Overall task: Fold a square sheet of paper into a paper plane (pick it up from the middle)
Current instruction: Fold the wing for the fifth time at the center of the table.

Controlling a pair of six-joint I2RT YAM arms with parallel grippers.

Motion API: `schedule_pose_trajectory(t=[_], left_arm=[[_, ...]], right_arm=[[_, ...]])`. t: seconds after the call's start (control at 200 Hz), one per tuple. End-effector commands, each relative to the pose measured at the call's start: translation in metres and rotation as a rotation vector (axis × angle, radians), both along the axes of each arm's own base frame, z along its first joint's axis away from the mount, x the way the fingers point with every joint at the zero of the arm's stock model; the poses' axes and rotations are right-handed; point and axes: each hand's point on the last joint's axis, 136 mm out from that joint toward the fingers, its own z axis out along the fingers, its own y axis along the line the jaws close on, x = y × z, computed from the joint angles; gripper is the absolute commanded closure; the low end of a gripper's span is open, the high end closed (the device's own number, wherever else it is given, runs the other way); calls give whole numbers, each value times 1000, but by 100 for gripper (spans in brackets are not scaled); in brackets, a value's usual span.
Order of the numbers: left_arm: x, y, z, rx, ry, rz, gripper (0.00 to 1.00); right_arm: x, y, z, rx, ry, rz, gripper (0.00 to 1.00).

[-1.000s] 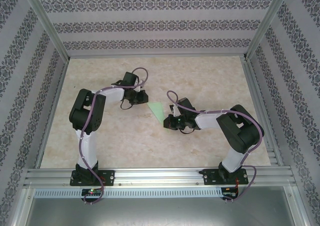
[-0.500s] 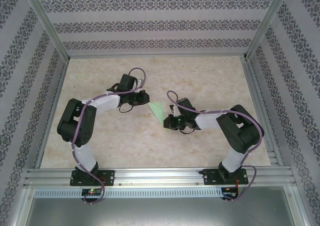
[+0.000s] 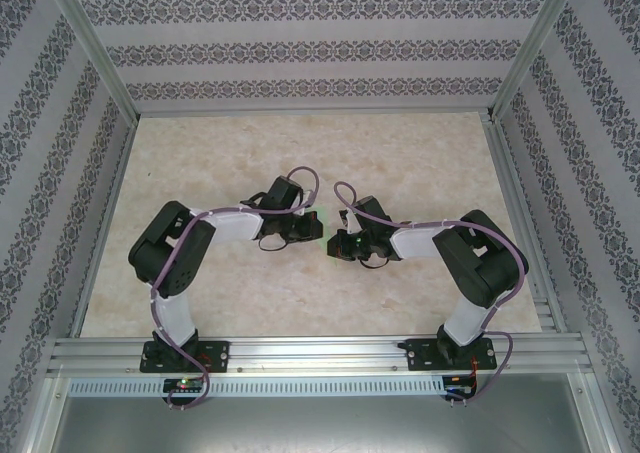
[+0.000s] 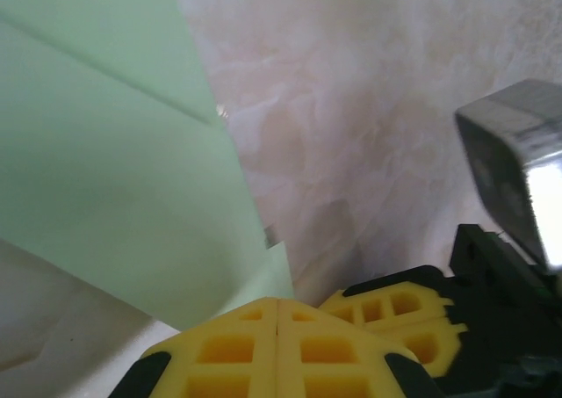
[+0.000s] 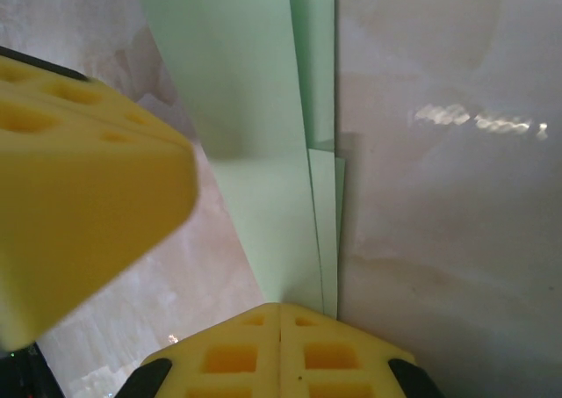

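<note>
Right gripper [image 5: 279,310]: pads pressed together and clamped on the paper's folded edge, whose layers run straight into the seam.
Left gripper [image 4: 279,303]: just left of the right gripper, pads together too. A paper corner runs down into their seam, so it reads as pinched there.
Paper [image 5: 255,108]: pale green and part-folded, with 2 or more layers stacked along 1 straight edge. It spans the small gap leftward from the right gripper. Whether it rests on the table, I cannot tell.
Table [image 4: 378,108]: marbled beige, below the right gripper.
Arms: both elbows bent, both wrists meeting at the right gripper.
Risk 1, tear: with 2 grips so near each other, any pull apart or twist loads a short strip of thin paper.
Risk 2, slip: the left pinch looks to catch only a corner, so a tug could free it and let the fold spring open.
Risk 3, skewed crease: uneven motion would shift the stacked layers.
Risk 4, finger clash: the 2 grippers sit nearly touching.
</note>
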Motion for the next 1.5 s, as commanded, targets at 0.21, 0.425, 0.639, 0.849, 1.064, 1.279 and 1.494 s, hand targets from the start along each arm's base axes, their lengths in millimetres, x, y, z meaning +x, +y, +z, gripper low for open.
schedule_pose_trajectory(t=[0.21,0.425,0.639,0.849,1.064,1.279,1.494], left_arm=[[-1,1,-29,39,20,-13,95],[12,20,-39,81,14,37,95],[35,37,-33,86,-12,71,95],[61,54,-28,81,-34,113,95],[85,69,-31,108,-41,138,95],[94,90,-42,123,-33,160,95],[106,104,-47,104,-33,188,94]], right_arm=[[-68,-62,-79,-301,273,-36,98],[-76,-69,-86,-331,291,-30,98],[-85,-77,-93,-359,311,-25,99],[-87,-80,-95,-362,319,-27,99],[-87,-79,-94,-359,316,-29,99],[-86,-79,-94,-359,314,-31,99],[-88,-80,-94,-359,318,-32,99]])
